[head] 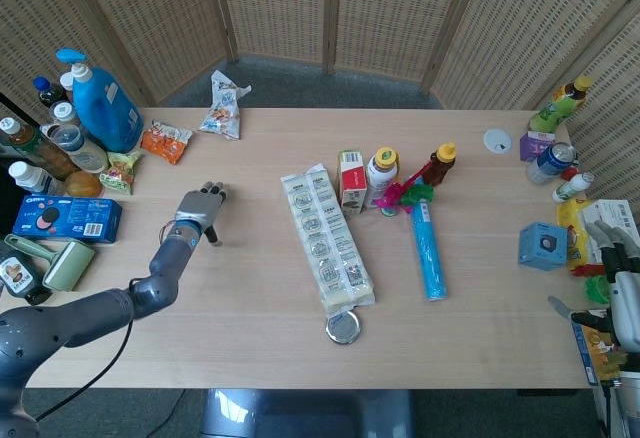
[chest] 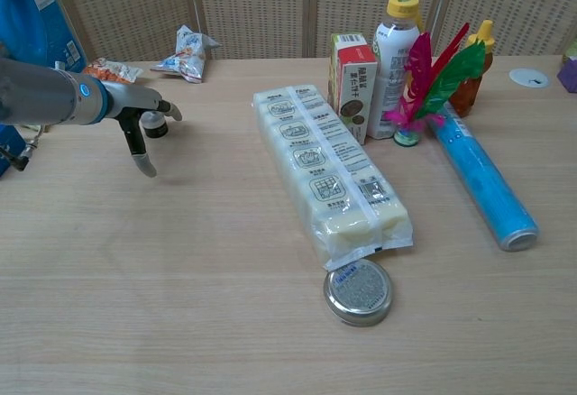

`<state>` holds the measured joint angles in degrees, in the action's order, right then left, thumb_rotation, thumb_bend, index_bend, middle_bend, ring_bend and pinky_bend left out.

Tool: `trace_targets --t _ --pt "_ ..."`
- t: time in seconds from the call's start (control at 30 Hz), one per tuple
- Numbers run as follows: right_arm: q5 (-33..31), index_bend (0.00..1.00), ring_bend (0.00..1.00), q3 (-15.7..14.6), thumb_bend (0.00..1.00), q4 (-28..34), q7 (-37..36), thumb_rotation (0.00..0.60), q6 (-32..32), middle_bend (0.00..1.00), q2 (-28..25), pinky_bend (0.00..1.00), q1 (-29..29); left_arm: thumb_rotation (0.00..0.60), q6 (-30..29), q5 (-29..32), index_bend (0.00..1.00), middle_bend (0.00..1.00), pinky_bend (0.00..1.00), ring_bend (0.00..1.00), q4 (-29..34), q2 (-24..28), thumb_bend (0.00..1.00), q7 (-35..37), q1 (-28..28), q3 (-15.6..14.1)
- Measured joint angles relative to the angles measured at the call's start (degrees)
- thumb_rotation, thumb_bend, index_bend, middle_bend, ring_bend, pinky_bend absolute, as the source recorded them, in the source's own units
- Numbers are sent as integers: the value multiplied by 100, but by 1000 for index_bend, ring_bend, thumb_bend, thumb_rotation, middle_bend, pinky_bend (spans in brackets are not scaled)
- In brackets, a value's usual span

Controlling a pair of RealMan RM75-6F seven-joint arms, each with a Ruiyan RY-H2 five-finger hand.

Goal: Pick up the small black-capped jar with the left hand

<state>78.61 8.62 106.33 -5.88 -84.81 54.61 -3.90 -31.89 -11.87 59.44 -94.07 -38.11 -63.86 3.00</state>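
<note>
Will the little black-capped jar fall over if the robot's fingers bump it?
Probably it could. The jar looks small and moves along with the left hand, so a nudge from the fingers might tip or slide it. It looks round, so once down it would likely roll. It seems light.

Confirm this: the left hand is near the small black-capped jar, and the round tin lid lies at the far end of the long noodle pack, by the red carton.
Wrong end. In the chest view the round tin lid lies at the near end of the long noodle pack, away from the red carton.

Jar (chest: 155, 124) at left hand's fingers, long packet (chest: 329, 176) to their right, tin (chest: 358, 292) before the packet
</note>
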Motion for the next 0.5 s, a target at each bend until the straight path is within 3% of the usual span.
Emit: trace_targets --t 0.13,0.5 --pt "12 0 0 2 0 9 -10 600 -20 0 -7 0 8 600 -6 42 91 0 404 12 353 283 0 106 4 -65" --pt "73 0 0 -15 0 41 -21 600 -56 0 -23 0 27 600 -59 126 101 0 505 267 1059 881 0 424 -51 -261"
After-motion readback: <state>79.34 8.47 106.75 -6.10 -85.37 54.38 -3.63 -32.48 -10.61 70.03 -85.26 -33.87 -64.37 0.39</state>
